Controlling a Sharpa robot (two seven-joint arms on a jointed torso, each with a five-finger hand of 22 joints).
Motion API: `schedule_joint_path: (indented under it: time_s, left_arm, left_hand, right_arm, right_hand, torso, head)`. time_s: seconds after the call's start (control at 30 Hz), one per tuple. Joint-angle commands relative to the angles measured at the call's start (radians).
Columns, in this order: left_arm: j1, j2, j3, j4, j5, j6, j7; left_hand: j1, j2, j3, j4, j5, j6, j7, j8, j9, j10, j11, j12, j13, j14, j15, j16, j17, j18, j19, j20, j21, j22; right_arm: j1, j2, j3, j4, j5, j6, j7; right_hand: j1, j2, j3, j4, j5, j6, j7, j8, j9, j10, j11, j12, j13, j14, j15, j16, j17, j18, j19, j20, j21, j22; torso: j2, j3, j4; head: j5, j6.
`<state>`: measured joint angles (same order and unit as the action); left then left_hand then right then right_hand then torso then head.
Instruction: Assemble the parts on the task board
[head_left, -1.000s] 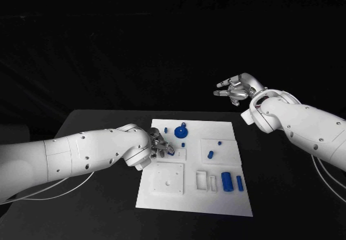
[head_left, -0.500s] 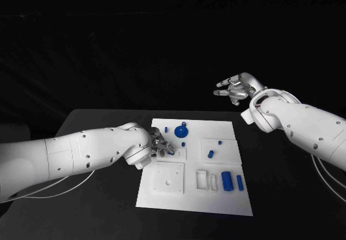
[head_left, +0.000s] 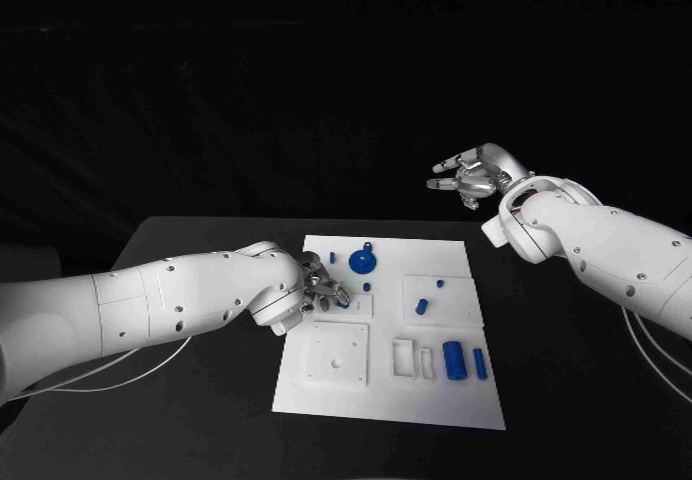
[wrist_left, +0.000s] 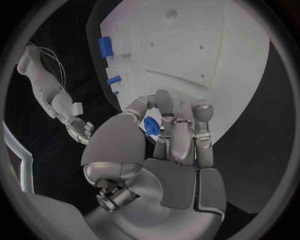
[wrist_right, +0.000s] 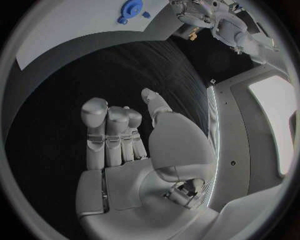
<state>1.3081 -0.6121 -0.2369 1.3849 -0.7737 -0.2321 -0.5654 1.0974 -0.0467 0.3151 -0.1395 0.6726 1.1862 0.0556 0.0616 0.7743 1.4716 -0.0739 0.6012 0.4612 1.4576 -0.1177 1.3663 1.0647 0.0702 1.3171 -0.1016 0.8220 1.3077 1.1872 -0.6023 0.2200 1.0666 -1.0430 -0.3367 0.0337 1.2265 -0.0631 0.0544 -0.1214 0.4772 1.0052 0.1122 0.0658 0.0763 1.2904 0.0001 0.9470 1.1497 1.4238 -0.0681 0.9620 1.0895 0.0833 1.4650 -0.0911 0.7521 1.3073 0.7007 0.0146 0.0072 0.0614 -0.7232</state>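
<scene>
My left robot hand (head_left: 320, 292) sits over the left edge of the white board (head_left: 389, 400), fingers pinching a small blue piece (wrist_left: 150, 125) — held low, I judge, so it can go straight down into a seat there. My right robot hand (head_left: 470, 178) hangs well off past the far right corner of the table (head_left: 188, 250), released and holding nothing, out of the way. A blue round piece (head_left: 362, 264) lies at the far end of the board; 2 blue bars (head_left: 464, 362) lie near the right edge.
</scene>
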Motion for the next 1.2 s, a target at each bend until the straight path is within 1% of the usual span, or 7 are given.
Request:
schedule_joint_path:
  time_s: [0.03, 0.3, 0.47, 0.77, 0.93, 1.0, 1.2]
  left_arm:
    - [-0.006, 0.007, -0.004, -0.003, -0.003, 0.033, -0.011]
    - [-0.006, 0.015, -0.004, -0.011, -0.003, 0.044, -0.006]
    - [-0.006, 0.018, -0.004, -0.014, -0.003, 0.054, -0.005]
    - [-0.006, 0.017, -0.004, -0.012, -0.003, 0.092, -0.001]
    - [-0.006, 0.017, -0.004, -0.013, -0.003, 0.101, -0.001]
    - [-0.006, 0.017, -0.004, -0.014, -0.003, 0.102, 0.000]
    - [-0.006, 0.017, -0.004, -0.018, -0.003, 0.101, 0.001]
  left_hand:
    - [-0.001, 0.014, 0.034, -0.024, -0.005, 0.147, -0.097, 0.007, 0.340, 0.043, -0.009, 0.008, -0.001, 0.004, 0.002, 0.005, 0.003, 0.014, -0.002, 0.008, 0.006, 0.053]
    - [-0.006, 0.020, 0.032, -0.019, -0.005, 0.161, -0.101, 0.007, 0.367, 0.043, -0.011, 0.018, -0.010, 0.005, 0.003, 0.012, 0.010, 0.017, -0.002, 0.014, 0.013, 0.054]
    - [-0.010, 0.024, 0.035, -0.020, -0.004, 0.166, -0.103, 0.007, 0.382, 0.043, -0.012, 0.030, -0.036, 0.005, 0.003, 0.015, 0.012, 0.022, -0.003, 0.021, 0.017, 0.054]
    - [-0.017, 0.037, 0.027, -0.016, -0.012, 0.190, -0.110, 0.006, 0.425, 0.043, -0.015, 0.065, -0.091, 0.007, 0.005, 0.028, 0.027, 0.040, -0.006, 0.047, 0.026, 0.054]
    - [-0.017, 0.044, 0.021, -0.010, -0.035, 0.195, -0.113, 0.007, 0.429, 0.043, -0.015, 0.072, -0.097, 0.007, 0.006, 0.030, 0.031, 0.043, -0.005, 0.053, 0.029, 0.055]
    - [-0.017, 0.055, 0.014, 0.000, -0.074, 0.199, -0.114, 0.007, 0.433, 0.043, -0.016, 0.075, -0.099, 0.008, 0.006, 0.031, 0.033, 0.045, -0.005, 0.056, 0.029, 0.055]
    - [-0.013, 0.074, -0.004, 0.026, -0.124, 0.202, -0.116, 0.007, 0.444, 0.043, -0.015, 0.082, -0.107, 0.008, 0.007, 0.030, 0.033, 0.052, -0.006, 0.064, 0.030, 0.054]
  right_arm:
    - [0.000, 0.002, 0.000, -0.002, -0.008, 0.015, 0.002]
    - [-0.001, 0.005, 0.000, -0.005, -0.008, 0.020, 0.002]
    - [-0.001, 0.005, 0.000, -0.007, -0.008, 0.021, 0.001]
    - [-0.003, 0.006, 0.000, -0.010, -0.009, 0.026, 0.000]
    - [-0.003, 0.006, 0.000, -0.011, -0.009, 0.027, 0.000]
    - [-0.004, 0.006, 0.000, -0.011, -0.009, 0.028, 0.000]
    - [-0.005, 0.006, 0.000, -0.012, -0.009, 0.029, 0.000]
  right_hand:
    - [-0.006, 0.002, -0.002, 0.004, 0.007, 0.006, -0.001, -0.003, -0.001, -0.008, -0.002, -0.005, -0.001, 0.000, -0.001, -0.007, 0.001, 0.010, 0.025, 0.004, -0.003, 0.090]
    - [-0.006, 0.002, 0.000, 0.002, 0.008, 0.007, -0.001, -0.003, -0.001, -0.008, -0.002, -0.005, -0.001, 0.000, -0.001, -0.007, 0.001, 0.010, 0.025, 0.003, -0.004, 0.089]
    - [-0.005, 0.002, 0.002, 0.001, 0.010, 0.006, -0.001, -0.003, -0.001, -0.009, -0.002, -0.005, -0.001, -0.001, -0.001, -0.009, 0.000, 0.010, 0.025, 0.003, -0.005, 0.089]
    - [-0.005, 0.003, 0.006, -0.003, 0.017, 0.006, 0.000, -0.003, -0.001, -0.009, -0.002, -0.006, -0.001, -0.002, -0.001, -0.009, 0.000, 0.010, 0.025, 0.003, -0.006, 0.089]
    - [-0.007, 0.003, 0.008, -0.004, 0.019, 0.006, 0.000, -0.003, -0.001, -0.009, -0.002, -0.006, -0.001, -0.001, -0.001, -0.008, 0.000, 0.010, 0.025, 0.003, -0.005, 0.089]
    - [-0.007, 0.003, 0.008, -0.004, 0.019, 0.006, 0.000, -0.003, -0.001, -0.009, -0.002, -0.006, -0.001, -0.001, -0.001, -0.008, 0.000, 0.010, 0.025, 0.003, -0.005, 0.089]
    - [-0.007, 0.002, 0.009, -0.005, 0.022, 0.007, -0.001, -0.003, -0.001, -0.010, -0.002, -0.006, -0.001, -0.001, -0.001, -0.009, 0.000, 0.010, 0.025, 0.003, -0.006, 0.089]
  torso:
    - [0.000, 0.0002, -0.0001]
    - [0.000, 0.0001, -0.0005]
    - [0.000, 0.0005, -0.0002]
    - [0.000, -0.0003, 0.0003]
    - [0.000, -0.0008, 0.0011]
    - [0.000, -0.0011, 0.0010]
    - [0.000, -0.0015, 0.0009]
  head:
    - [0.001, -0.001]
    - [0.001, -0.003]
    - [0.001, -0.004]
    - [-0.001, -0.006]
    - [-0.002, -0.007]
    - [-0.002, -0.007]
    - [-0.001, -0.008]
